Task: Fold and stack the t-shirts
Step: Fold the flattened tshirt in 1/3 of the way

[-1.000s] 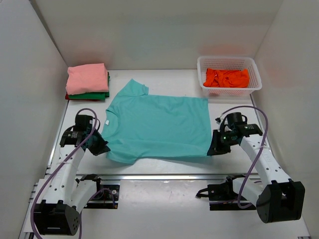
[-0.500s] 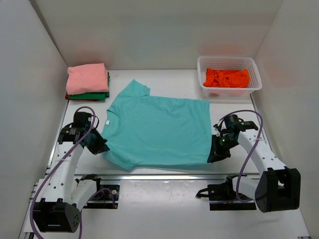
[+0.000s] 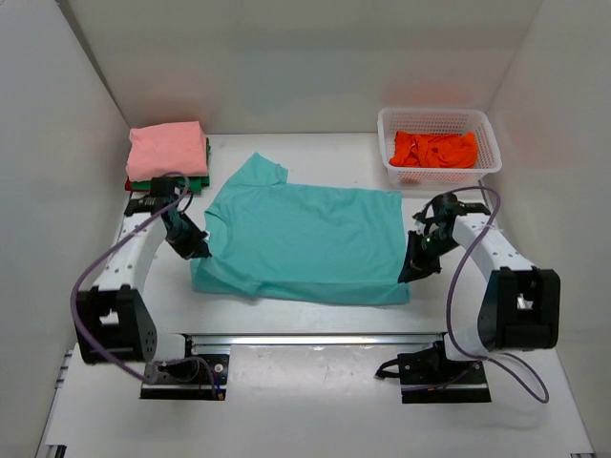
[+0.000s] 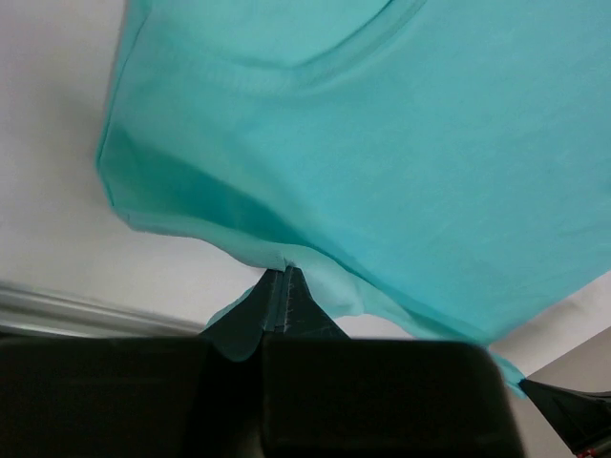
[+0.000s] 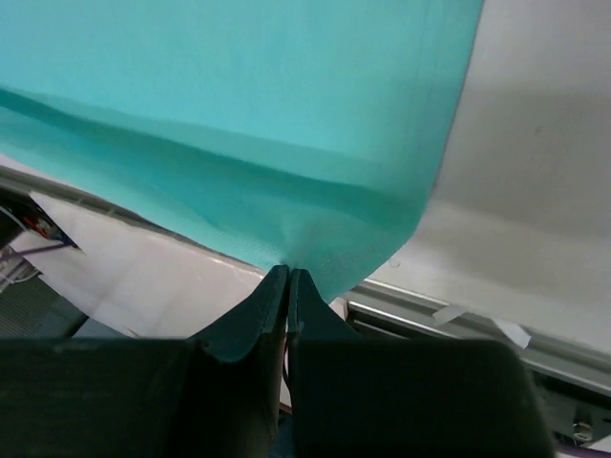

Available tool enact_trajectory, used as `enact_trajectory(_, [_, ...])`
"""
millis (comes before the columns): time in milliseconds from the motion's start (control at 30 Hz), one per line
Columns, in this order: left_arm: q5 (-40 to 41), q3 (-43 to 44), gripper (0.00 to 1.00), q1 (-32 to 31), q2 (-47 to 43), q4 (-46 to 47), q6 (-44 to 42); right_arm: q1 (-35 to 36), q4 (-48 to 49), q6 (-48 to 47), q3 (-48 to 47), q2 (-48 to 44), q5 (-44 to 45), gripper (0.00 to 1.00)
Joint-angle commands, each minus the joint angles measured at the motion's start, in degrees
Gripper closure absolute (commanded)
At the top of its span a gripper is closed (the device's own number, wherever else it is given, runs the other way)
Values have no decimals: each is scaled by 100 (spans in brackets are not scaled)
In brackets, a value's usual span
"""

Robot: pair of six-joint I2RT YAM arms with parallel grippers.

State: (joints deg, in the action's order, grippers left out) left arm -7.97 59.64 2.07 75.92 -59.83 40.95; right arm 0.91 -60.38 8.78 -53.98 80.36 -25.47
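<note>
A teal t-shirt (image 3: 301, 243) lies spread across the middle of the table, neck to the left. My left gripper (image 3: 196, 250) is shut on its near left edge by the sleeve; the pinched fabric (image 4: 286, 262) shows in the left wrist view. My right gripper (image 3: 409, 275) is shut on the shirt's near right hem corner, and the teal cloth (image 5: 286, 191) hangs lifted from the closed jaws. A stack of folded shirts, pink (image 3: 167, 150) on top of green and red, sits at the back left. An orange shirt (image 3: 434, 149) lies crumpled in the basket.
A white plastic basket (image 3: 487, 138) stands at the back right. White walls enclose the table on three sides. A metal rail (image 3: 315, 339) runs along the table's near edge.
Both grippers have moved away from the near edge toward the back, carrying the shirt's near edge with them. The near part of the shirt has shifted back and lifted.
</note>
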Motion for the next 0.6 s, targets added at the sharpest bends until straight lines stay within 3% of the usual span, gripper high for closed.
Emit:
enact_trajectory(0, [6, 557, 100, 22, 570, 437, -175, -82, 334, -25, -481, 444, 78, 100])
enact_trajectory(267, [102, 1488, 100, 22, 1899, 517, -315, -310, 519, -16, -1220, 1535, 236, 100])
enact_trajectory(567, [67, 2385, 100, 48, 2787, 508, -377, -293, 633, -77, -2019, 2528, 377, 100])
